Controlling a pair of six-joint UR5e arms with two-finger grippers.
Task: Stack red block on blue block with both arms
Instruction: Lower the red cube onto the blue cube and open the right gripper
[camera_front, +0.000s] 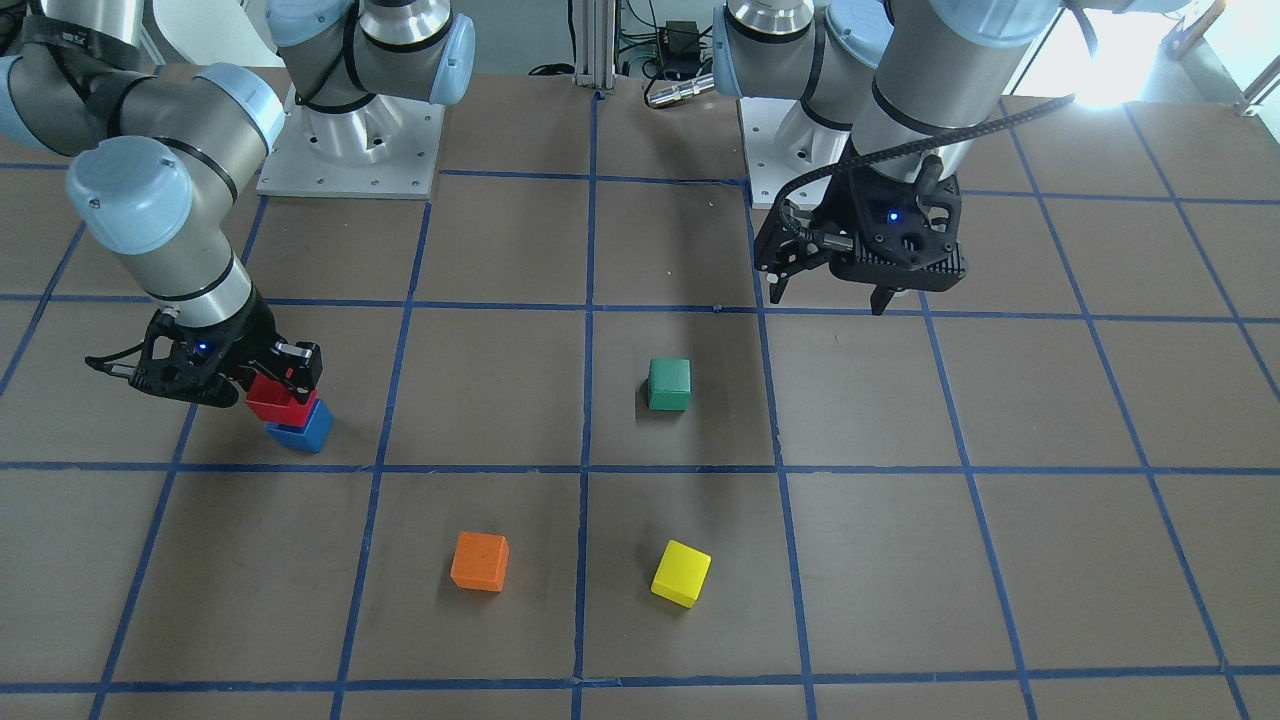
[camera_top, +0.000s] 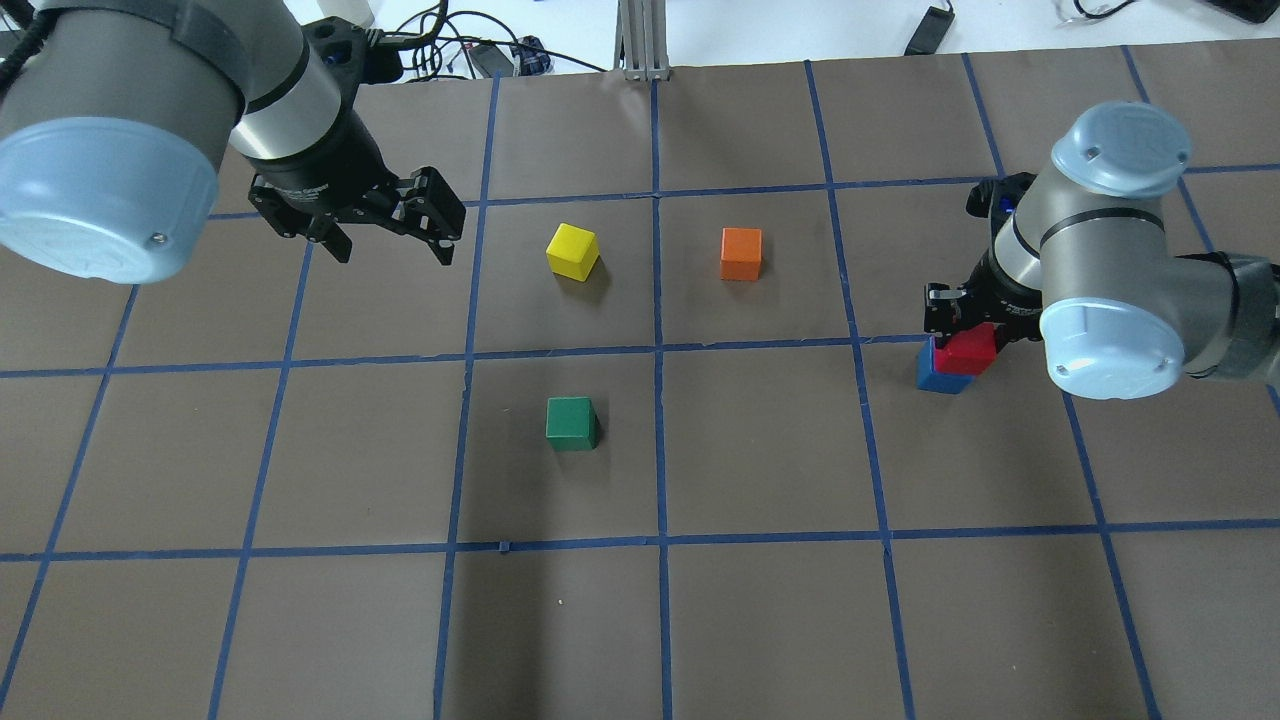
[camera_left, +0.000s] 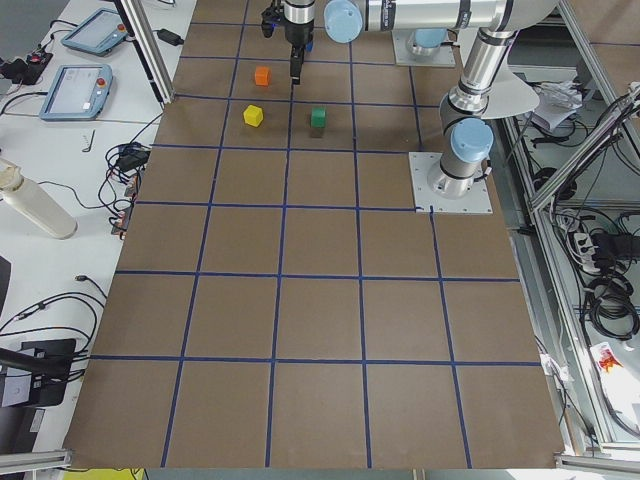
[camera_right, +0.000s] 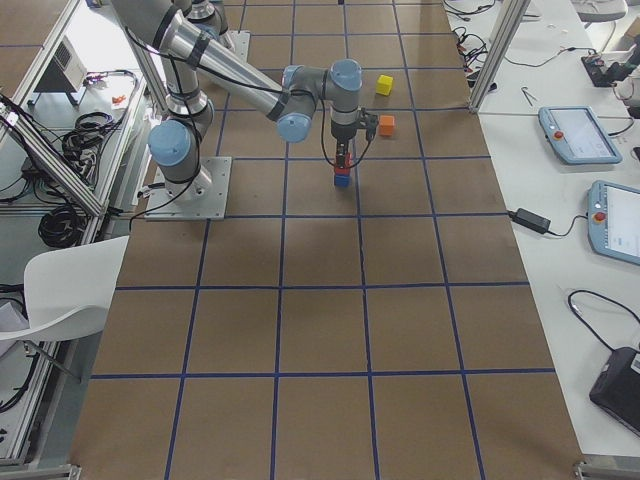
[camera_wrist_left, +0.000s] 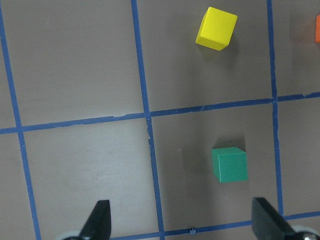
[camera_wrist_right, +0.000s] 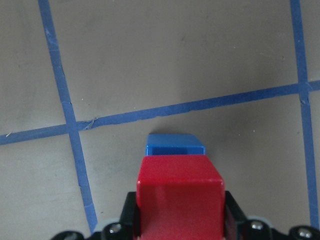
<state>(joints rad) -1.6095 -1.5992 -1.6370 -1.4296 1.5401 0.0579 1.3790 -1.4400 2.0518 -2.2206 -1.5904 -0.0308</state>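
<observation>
Red block (camera_wrist_right: 180, 195): pinched between the right gripper's (camera_top: 962, 335) fingers, on or just above the blue block (camera_wrist_right: 175, 145); contact cannot be told.

Risk: red may sit offset toward the gripper. On release it could overhang and tip, or a sticking pad could drag it off.

Orientation: a cube, so no long axis; top face up, edges roughly parallel to blue's.

Left gripper (camera_top: 392, 250): spread wide, empty, well apart, nearest the green block.

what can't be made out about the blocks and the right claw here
Right wrist view: the red block covers most of the blue block, hiding whether it rests flat.
Overhead view: the right arm's joint hides part of the right claw.
Left wrist view: the orange block is cut by the right edge.
</observation>
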